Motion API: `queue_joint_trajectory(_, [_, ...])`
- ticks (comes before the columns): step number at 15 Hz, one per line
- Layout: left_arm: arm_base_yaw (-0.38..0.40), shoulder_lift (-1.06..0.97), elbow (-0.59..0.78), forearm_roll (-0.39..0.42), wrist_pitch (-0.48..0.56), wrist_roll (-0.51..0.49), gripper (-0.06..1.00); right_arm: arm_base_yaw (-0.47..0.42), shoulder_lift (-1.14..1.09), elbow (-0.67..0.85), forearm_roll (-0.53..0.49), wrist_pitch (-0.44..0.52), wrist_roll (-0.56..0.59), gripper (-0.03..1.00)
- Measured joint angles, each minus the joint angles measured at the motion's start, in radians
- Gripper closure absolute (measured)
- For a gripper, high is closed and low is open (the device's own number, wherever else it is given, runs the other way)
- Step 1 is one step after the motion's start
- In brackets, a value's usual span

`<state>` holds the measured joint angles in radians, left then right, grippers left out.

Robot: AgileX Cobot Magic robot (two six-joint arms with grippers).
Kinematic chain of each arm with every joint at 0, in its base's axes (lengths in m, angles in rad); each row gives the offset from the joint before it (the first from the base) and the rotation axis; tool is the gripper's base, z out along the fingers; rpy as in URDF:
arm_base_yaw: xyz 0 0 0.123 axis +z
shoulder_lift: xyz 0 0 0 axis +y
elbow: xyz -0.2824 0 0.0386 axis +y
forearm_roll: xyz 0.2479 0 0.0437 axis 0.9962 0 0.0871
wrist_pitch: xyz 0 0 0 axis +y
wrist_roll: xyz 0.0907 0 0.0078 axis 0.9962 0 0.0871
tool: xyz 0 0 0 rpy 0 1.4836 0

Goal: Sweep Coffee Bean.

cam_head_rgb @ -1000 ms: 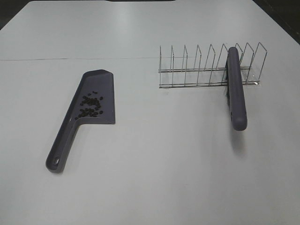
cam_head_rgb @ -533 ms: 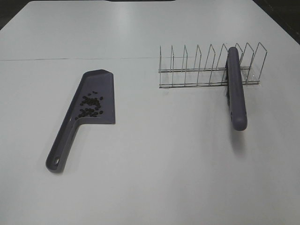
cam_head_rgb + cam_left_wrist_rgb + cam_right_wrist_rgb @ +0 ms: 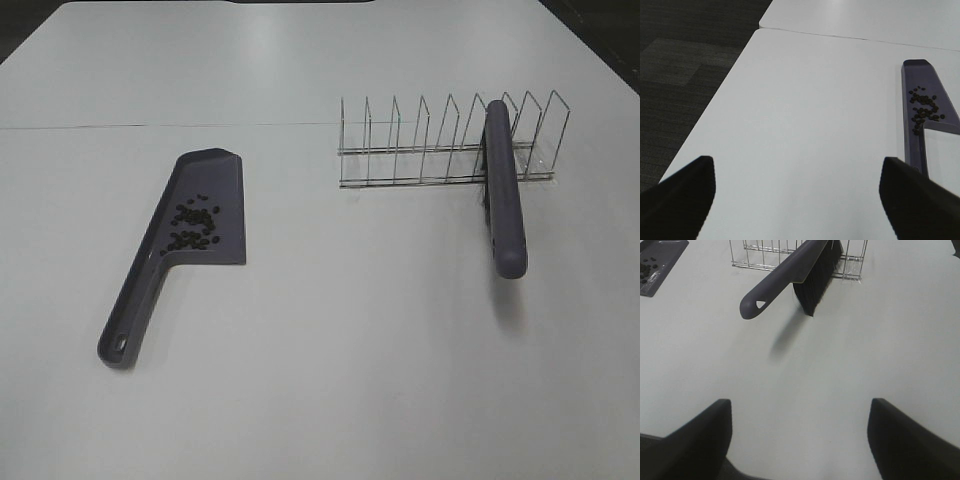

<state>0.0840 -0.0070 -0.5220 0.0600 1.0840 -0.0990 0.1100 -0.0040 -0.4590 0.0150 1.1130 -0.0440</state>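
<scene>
Nothing has shifted since the earlier frames. Coffee beans lie clustered in the purple dustpan on the white table. Both grippers, left and right, hover with jaws spread, empty. Brush leans in the wire rack.

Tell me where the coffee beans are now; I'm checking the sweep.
In the exterior high view, the coffee beans lie on the dustpan at table left, well apart from the brush leaning in the wire rack.
</scene>
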Motion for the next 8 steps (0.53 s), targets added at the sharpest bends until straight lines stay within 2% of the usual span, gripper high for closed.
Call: queue_joint_trajectory(8, [0.0, 0.0, 0.0, 0.0, 0.0, 0.0, 0.13, 0.0, 0.0, 0.0, 0.0, 0.0, 0.0, 0.31])
